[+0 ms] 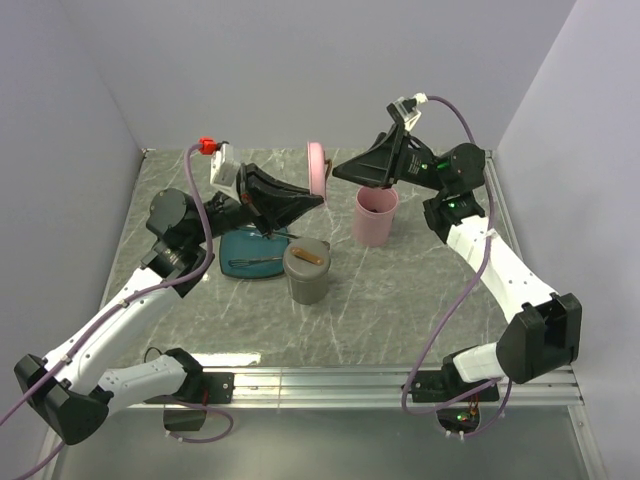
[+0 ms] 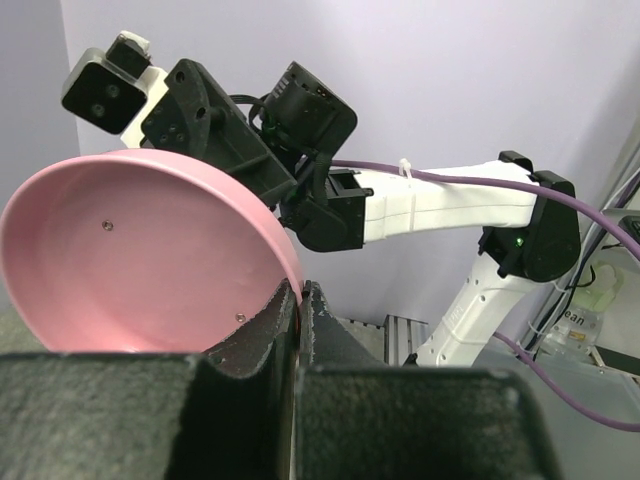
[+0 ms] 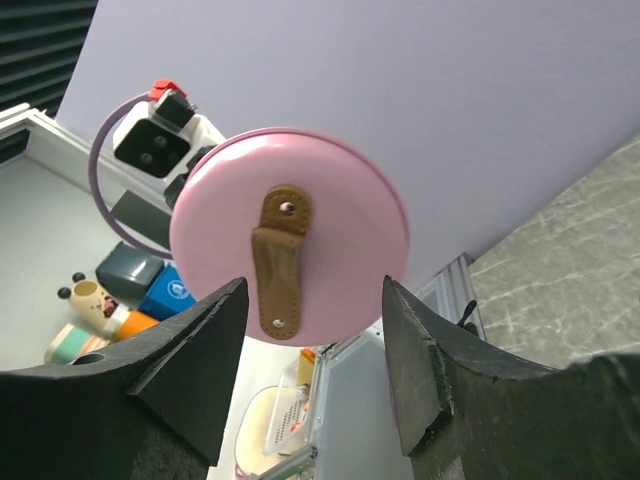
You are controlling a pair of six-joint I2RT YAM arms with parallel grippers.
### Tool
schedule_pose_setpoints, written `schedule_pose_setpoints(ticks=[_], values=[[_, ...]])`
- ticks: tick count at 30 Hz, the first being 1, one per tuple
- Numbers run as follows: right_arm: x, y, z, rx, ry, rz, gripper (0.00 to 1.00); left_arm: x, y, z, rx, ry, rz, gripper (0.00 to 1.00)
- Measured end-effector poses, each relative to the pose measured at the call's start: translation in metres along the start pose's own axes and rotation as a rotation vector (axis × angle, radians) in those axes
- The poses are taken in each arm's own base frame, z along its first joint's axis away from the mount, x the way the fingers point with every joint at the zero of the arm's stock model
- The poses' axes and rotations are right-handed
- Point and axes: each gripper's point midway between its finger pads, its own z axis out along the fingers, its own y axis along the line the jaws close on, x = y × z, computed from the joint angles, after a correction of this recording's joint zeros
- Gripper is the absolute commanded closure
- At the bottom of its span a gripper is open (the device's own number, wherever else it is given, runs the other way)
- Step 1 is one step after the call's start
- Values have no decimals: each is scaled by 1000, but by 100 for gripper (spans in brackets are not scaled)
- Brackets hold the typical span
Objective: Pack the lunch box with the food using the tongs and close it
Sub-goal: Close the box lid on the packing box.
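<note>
— Where is the lid?

— The pink lid (image 3: 290, 250), round with a brown strap tab, is up in the air on edge, at upper centre of the overhead view. The left claw (image 2: 298, 300) is pinched tight on its rim.

— And the other claw?

— The right claw (image 3: 315, 300) is spread wide, facing the lid's top and holding nothing.

— What's below?

— The pink lunch box (image 1: 375, 218) stands uncovered on the table (image 1: 400, 300), right of centre. A grey container (image 1: 307, 272) with its lid on sits lower left of it, just beside the teal plate (image 1: 240, 245), where the tongs (image 1: 258, 261) lie. The left arm hides part of the plate, and I cannot make out any food.
</note>
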Motion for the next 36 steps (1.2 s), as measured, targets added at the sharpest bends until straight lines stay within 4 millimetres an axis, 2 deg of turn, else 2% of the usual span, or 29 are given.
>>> schedule_pose_setpoints(ticks=[17, 25, 27, 36], values=[[17, 7, 14, -28, 37, -14, 44, 15, 9, 0, -20, 20, -28, 100], [18, 6, 20, -30, 49, -22, 52, 16, 10, 0, -18, 19, -25, 100], [18, 5, 20, -27, 50, -18, 57, 18, 10, -1, -14, 21, -26, 100], [19, 0, 21, -19, 55, -11, 65, 22, 1, -3, 36, 40, -20, 100]])
